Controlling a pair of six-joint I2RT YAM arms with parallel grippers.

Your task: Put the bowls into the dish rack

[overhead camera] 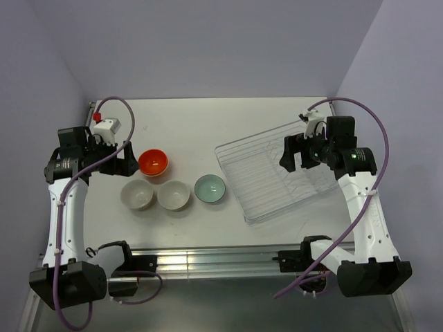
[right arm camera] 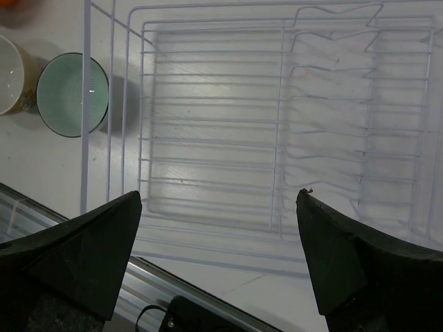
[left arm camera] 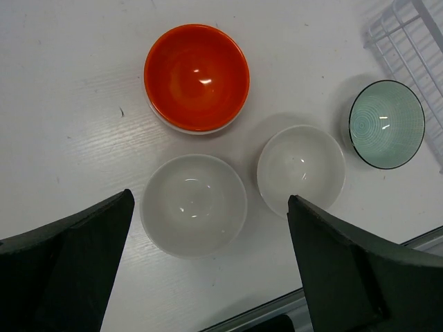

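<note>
Four bowls stand upright on the white table (overhead camera: 208,124), in the left half of the top view, and all of them lie outside the dish rack. The orange bowl (left arm camera: 196,77) sits farthest up in that view, with a sliver of white outer wall showing under its rim in the left wrist view. Below it, two cream bowls stand side by side and apart: the left cream bowl (left arm camera: 194,205) and the right cream bowl (left arm camera: 301,169). The mint green bowl (left arm camera: 386,124), dark-rimmed with fine rings inside, stands just right of them and nearest the rack.

The dish rack (overhead camera: 259,176) fills the right half of the top view and is turned at an angle to the table's edges. Its lower left side lies near the mint green bowl without touching it. In the right wrist view it appears as thin white wire, with cross bars on the base and raised prongs toward the right of the frame.

The left gripper (left arm camera: 209,200) hangs above the bowls with its fingers spread wide and nothing between them. In its own camera, the left cream bowl appears in the gap. The right gripper (right arm camera: 219,196) hangs over the rack, likewise wide open and holding nothing.

A metal rail (overhead camera: 208,263) runs along the table's near edge, at the bottom of the top view.
</note>
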